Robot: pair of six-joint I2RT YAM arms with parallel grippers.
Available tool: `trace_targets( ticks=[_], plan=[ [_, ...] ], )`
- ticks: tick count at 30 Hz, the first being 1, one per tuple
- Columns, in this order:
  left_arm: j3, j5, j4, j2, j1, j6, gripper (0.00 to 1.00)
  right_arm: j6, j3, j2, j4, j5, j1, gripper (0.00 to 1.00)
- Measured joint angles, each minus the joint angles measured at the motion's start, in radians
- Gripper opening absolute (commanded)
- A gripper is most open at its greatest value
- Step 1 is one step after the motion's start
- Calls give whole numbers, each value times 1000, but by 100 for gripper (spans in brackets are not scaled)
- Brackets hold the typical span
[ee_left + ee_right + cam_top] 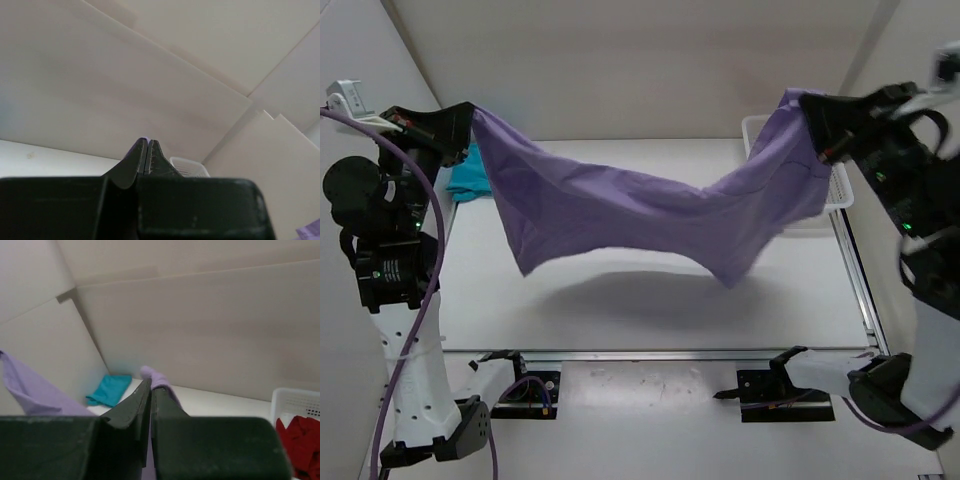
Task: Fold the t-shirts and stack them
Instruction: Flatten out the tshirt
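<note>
The lavender t-shirt (640,215) hangs stretched in the air between both arms, sagging in the middle above the table. My left gripper (468,118) is shut on its left end; only a sliver of purple (143,139) shows at my closed fingertips in the left wrist view. My right gripper (810,108) is shut on its right end; lavender cloth (157,377) pokes out past the jaws in the right wrist view. The teal t-shirt (472,178) lies folded at the table's far left, also in the right wrist view (109,389). The red t-shirt (300,440) lies in the basket.
A white mesh basket (840,188) stands at the far right of the table, also seen in the left wrist view (190,167) and the right wrist view (295,400). White walls enclose the table on the left, back and right.
</note>
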Motion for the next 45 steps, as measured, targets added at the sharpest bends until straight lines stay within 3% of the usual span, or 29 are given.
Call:
trace_targets(
  ticks=[4,7,11,16,20,24,28,31,33,41,45],
  plan=[
    [-72,-11,19,1,-8,21,0,1,-126,102,45,-193,-251,0],
    [-225,-15,47,47,-5,25,0,-2,-180,259,43,-294,-334,0],
    [-317,-38,76,288,-19,27,0,-4,-113,589,4,-391,-400,0],
    [-200,-66,23,639,-55,30,0,43,74,854,-7,-489,-482,0],
    [83,-52,-48,766,-53,16,0,134,179,854,96,-545,-550,0],
    [308,-31,-12,733,-9,-12,0,220,192,729,266,-586,-618,0],
    [370,-27,42,642,48,-37,0,267,178,593,374,-630,-671,0],
    [312,-30,82,570,67,-43,0,251,106,500,420,-656,-676,0],
    [204,-34,114,515,73,-38,0,209,-21,430,451,-654,-653,0],
    [-702,-174,199,114,37,48,0,100,-1231,-16,552,-502,-407,0],
    [-1028,-176,179,-55,72,69,0,177,-1624,-226,510,-438,-309,0]
  ],
)
